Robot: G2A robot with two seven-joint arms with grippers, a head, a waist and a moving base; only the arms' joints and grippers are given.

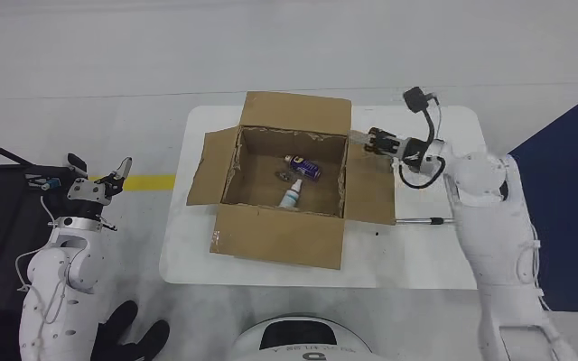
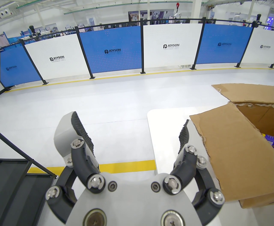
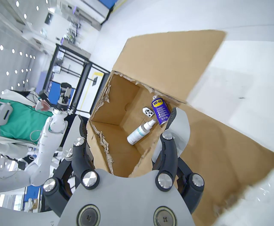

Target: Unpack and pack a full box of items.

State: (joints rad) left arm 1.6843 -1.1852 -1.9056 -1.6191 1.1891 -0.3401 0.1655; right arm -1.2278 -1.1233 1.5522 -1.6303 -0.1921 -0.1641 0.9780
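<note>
Left gripper [image 2: 130, 119] and right gripper [image 3: 128, 119]: fingers spread, empty. Spray can [image 3: 160, 110] in the box [image 1: 280, 236] looks light, rigid, slippery; likely best pinched across mid-body

Bright even light from ceiling lamps [image 3: 25, 16], soft faint shadows on the white table [image 1: 433, 257], box [image 1: 295, 112] interior shaded, fence [image 2: 173, 53] bowed by wide-angle lens

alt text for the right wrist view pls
The open right gripper hovers by the rim of an open cardboard box. On the box floor lie a blue spray can, a white spray bottle and a small pale metal part.
</note>
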